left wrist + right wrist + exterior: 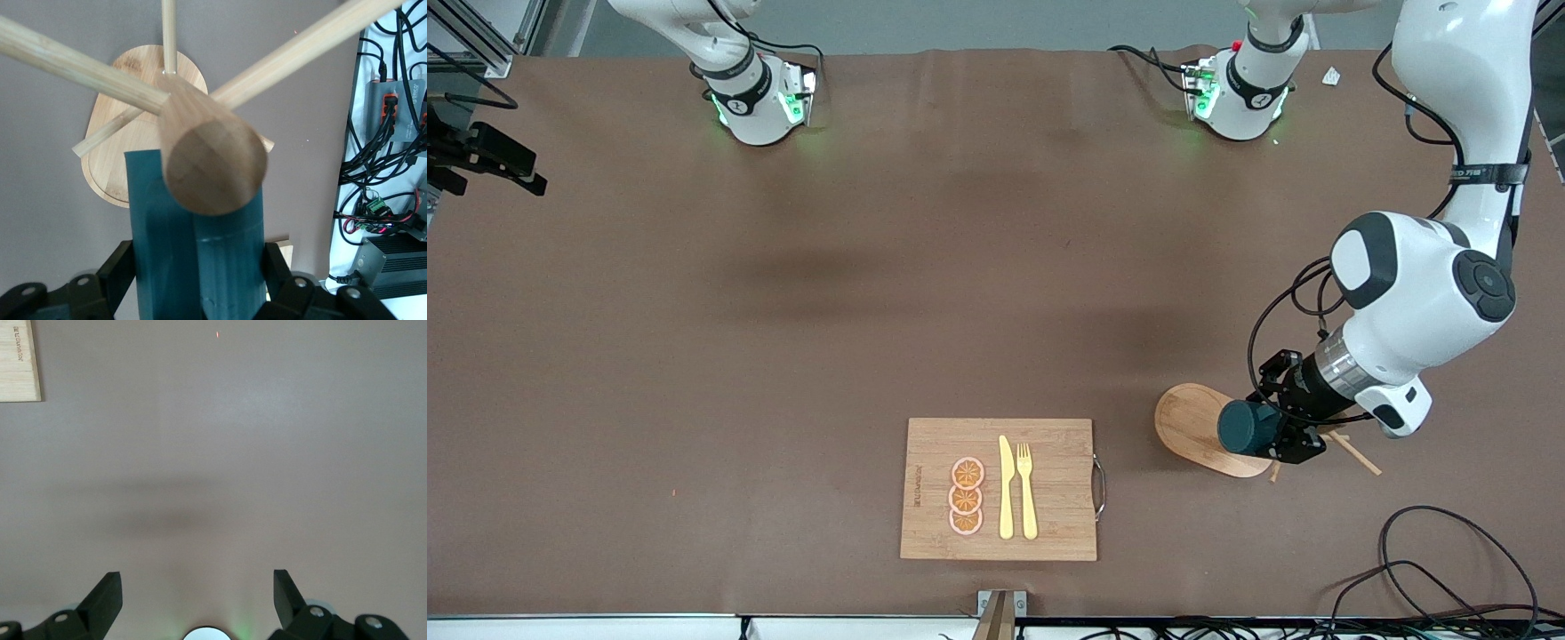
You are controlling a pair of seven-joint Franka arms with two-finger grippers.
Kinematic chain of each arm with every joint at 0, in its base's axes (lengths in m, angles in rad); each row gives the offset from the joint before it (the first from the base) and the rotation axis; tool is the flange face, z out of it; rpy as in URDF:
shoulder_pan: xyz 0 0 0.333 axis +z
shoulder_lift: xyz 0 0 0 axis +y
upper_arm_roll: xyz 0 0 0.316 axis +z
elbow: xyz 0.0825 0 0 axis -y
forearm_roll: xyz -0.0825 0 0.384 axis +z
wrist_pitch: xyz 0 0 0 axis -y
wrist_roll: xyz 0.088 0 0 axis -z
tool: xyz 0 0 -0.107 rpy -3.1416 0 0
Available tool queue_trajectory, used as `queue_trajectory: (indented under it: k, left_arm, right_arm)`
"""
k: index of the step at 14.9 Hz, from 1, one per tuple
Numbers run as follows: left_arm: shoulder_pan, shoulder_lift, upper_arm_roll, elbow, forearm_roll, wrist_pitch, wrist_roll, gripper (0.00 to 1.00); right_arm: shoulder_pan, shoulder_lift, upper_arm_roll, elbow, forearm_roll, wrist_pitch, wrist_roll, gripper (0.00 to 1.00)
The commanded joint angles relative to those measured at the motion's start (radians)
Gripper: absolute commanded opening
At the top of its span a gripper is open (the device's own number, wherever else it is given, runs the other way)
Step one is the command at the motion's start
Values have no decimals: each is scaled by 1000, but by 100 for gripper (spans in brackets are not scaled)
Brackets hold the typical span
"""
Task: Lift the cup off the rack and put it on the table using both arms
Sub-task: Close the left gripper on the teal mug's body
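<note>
Teal cup (1247, 428) is clamped in my left hand (1279, 433), fingers pressed on both its sides, up in the air over the rack (1200, 427) base. From my left wrist view the rack's post top sits right against the cup (193, 267), pegs fanning out around it, so I reckon the way out is up and away from the post. The cup's long axis lies about level. My right hand (198, 600) waits with fingers apart over bare tabletop (783, 311), well away from the rack.
</note>
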Motion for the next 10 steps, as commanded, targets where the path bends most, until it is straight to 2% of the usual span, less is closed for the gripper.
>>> queue_trajectory:
  k: [1, 5, 7, 10]
  left_arm:
    - [0, 6, -2, 12, -23, 3, -1, 59]
    - [-14, -9, -6, 22, -24, -8, -10, 57]
    - [-14, -9, -48, 57, -26, -35, -33, 55]
    - [-35, -9, -73, 130, -13, -116, -75, 55]
  right_arm:
    - [-21, -19, 14, -20, 0, 9, -10, 100]
    - [-21, -19, 14, -20, 0, 9, -10, 100]
    - [-21, -19, 14, -20, 0, 9, -8, 100]
    - [-21, -19, 14, -20, 0, 9, -8, 100]
